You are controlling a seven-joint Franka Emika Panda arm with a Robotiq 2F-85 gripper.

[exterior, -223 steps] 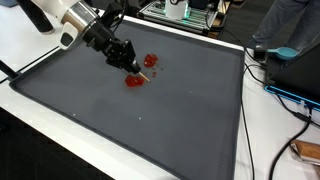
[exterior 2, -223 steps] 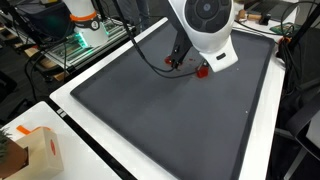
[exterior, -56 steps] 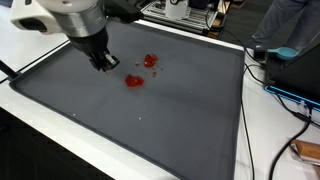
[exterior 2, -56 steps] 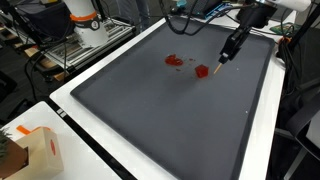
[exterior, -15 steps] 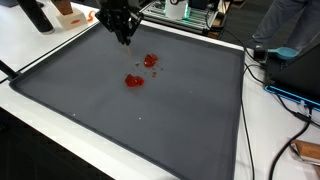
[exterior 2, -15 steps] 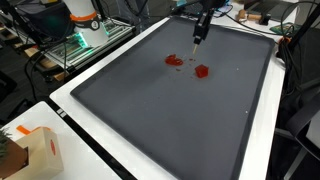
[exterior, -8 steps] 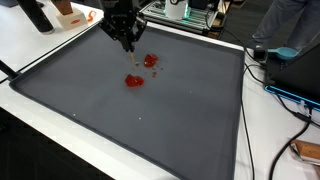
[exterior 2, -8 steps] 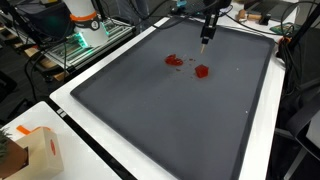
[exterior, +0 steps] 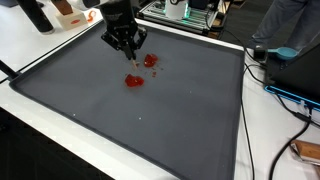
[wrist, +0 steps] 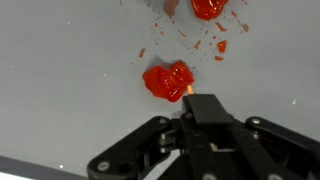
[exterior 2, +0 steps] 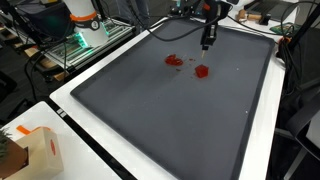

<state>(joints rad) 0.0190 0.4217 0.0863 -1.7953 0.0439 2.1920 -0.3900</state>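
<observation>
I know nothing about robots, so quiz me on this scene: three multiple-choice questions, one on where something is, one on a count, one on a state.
1. Where do the soft red blobs lie?
A) on the dark grey mat
B) inside a blue bowl
C) on the floor

2. How many large red blobs are there?
A) one
B) two
C) five

3. How do the fingers of the black gripper stand in the wrist view?
A) spread wide apart
B) drawn together
C) wrapped round a cup

Answers:
1 A: both exterior views show them on the mat's far part.
2 B: one blob lies just in front of the gripper and another a little beyond it, with only small red specks around them.
3 B: the fingers are nearly closed, with a thin wooden stick between them.
</observation>
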